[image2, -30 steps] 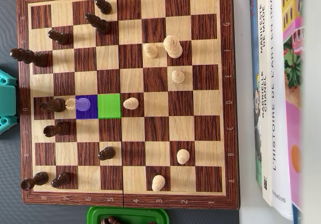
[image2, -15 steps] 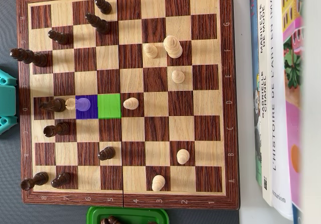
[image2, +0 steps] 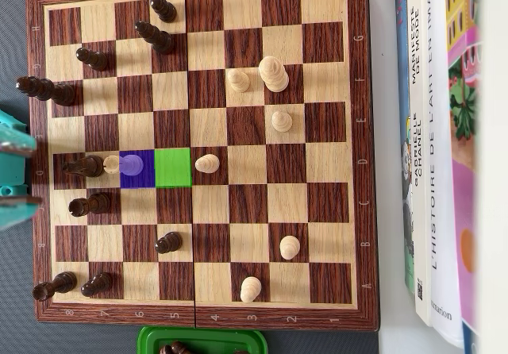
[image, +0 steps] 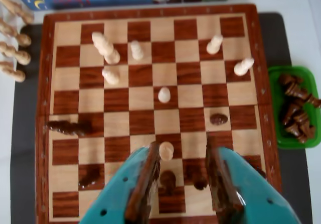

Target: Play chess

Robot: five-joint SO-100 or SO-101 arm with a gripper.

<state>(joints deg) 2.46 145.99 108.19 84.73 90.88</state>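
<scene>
The teal pincer [image: 181, 181] stood wide, holding nothing, over the near edge of the board [image: 150, 12] in the wrist view. Between its fingers [image: 142, 186] showed a pale rook [image: 166, 151], and just nearer the camera two dark pieces, blurred. In the overhead view the pincer [image2: 16, 171] reached in only at the left edge, level with the board's middle rows and above the board's rim [image2: 361, 171].

In that overhead view one square was tinted blue [image2: 137, 168] and the next to its right green [image2: 173, 168]. The pale rook [image2: 130, 163] stood on the blue square, with a dark piece [image2: 83, 166] lying to its left. A pale pawn [image2: 207, 163] stood just right of the green square, which was bare. More pale pieces sat toward the right half, among them a tall one [image2: 273, 74] near the top. Dark pieces kept to the left side.

A green tray [image: 294, 108] of captured dark pieces lay beside the board on the right in the wrist view. Captured pale pieces [image: 14, 53] lay on the table at the left. Books [image2: 432, 148] lay along the board's right side in the overhead view.
</scene>
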